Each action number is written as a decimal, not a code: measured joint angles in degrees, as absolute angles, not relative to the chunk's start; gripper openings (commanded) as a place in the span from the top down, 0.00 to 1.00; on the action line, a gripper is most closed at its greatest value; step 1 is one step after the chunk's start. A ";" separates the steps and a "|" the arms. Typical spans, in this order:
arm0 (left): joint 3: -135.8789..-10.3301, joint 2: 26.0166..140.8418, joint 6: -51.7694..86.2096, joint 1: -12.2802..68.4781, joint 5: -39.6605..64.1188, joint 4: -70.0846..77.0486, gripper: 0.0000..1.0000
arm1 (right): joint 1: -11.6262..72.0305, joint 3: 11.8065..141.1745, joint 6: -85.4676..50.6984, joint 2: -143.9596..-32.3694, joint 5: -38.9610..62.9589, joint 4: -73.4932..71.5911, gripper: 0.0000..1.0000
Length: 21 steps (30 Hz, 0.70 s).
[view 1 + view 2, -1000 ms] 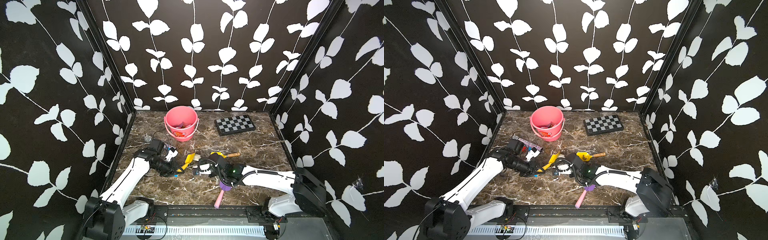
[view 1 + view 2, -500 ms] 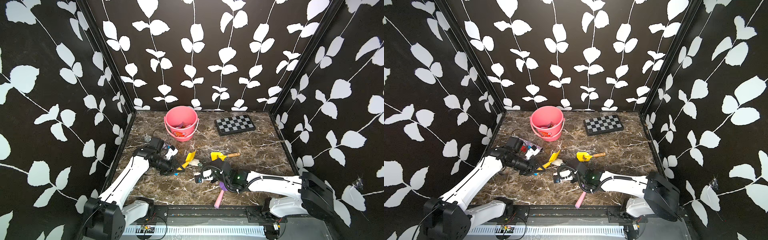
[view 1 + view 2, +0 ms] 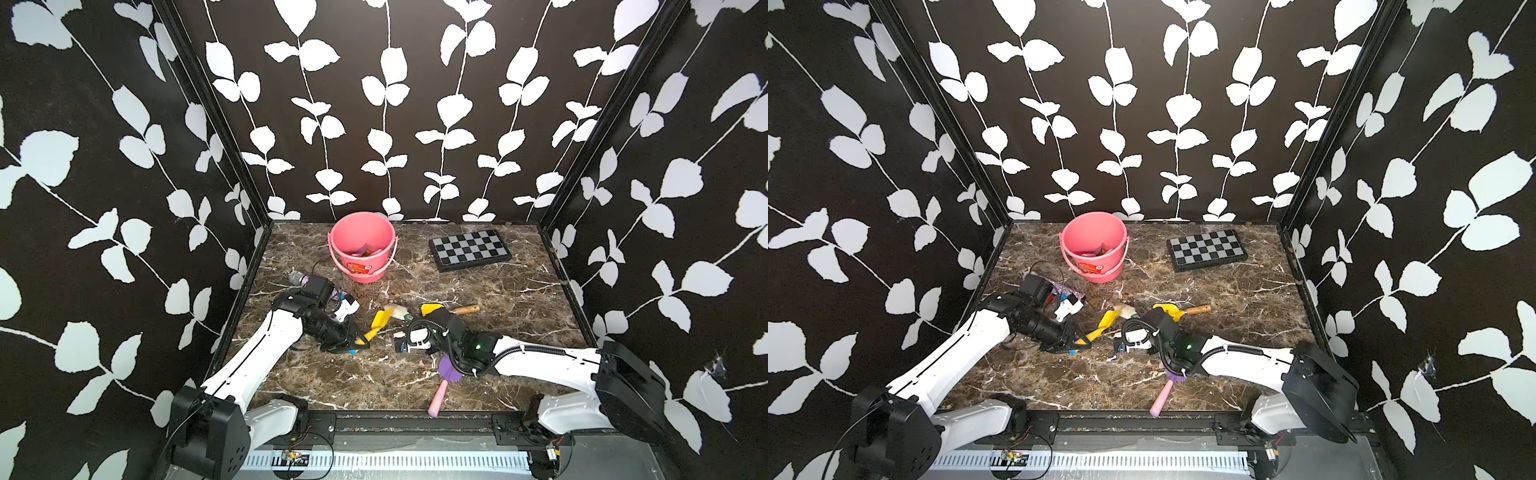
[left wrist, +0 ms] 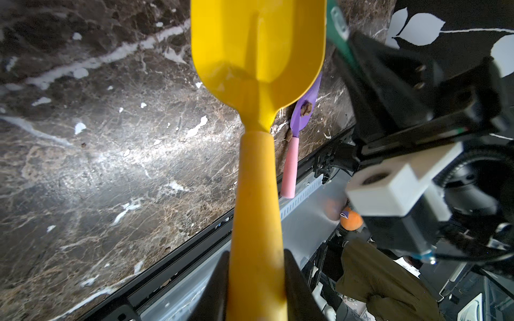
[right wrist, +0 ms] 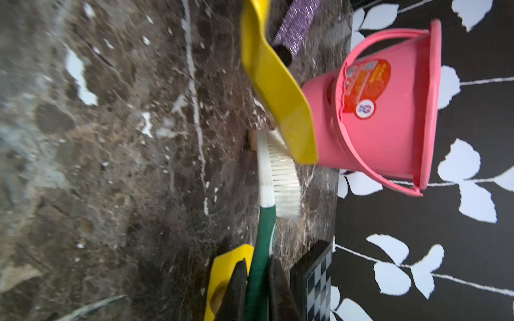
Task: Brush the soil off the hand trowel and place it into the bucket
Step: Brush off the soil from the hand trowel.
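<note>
Jaws of the right gripper are clamped narrow on the green handle of the brush, whose white bristles meet the far tip of the yellow hand trowel. The left gripper is closed tight on that trowel's handle and holds the blade tilted up off the marble table, left of centre.

Half a second ago the right arm was drawn back toward the near edge, with the brush against the blade's lower right side. Now it reaches out again and the brush is back on the tip. That reads as another sweep in a run of strokes, so brushing is under way. The carry to the bucket, which stands far and left of centre, is not begun.

The left wrist view shows what the top views cannot: the blade's hollow looks nearly clean, with only faint flecks, while soil sits on a purple scoop lying near the front edge. Only the right wrist view shows the bristle contact, and it is blurred.
</note>
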<state>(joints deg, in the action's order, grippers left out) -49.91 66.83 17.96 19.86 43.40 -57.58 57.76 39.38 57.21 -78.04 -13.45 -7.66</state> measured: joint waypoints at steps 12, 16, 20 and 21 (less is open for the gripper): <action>-51.72 67.16 18.52 19.86 42.46 -58.30 1.00 | 63.33 39.38 54.04 -76.42 -13.23 -4.10 1.00; -51.72 67.16 18.20 20.01 41.23 -58.48 1.00 | 64.58 40.29 53.98 -76.42 -12.80 -2.74 1.00; -52.75 67.42 16.47 21.17 37.52 -59.33 1.00 | 64.75 42.52 54.46 -76.44 -12.43 -1.19 1.00; -53.19 67.42 16.19 21.67 36.38 -59.51 1.00 | 64.62 42.87 54.68 -76.55 -12.43 -0.82 1.00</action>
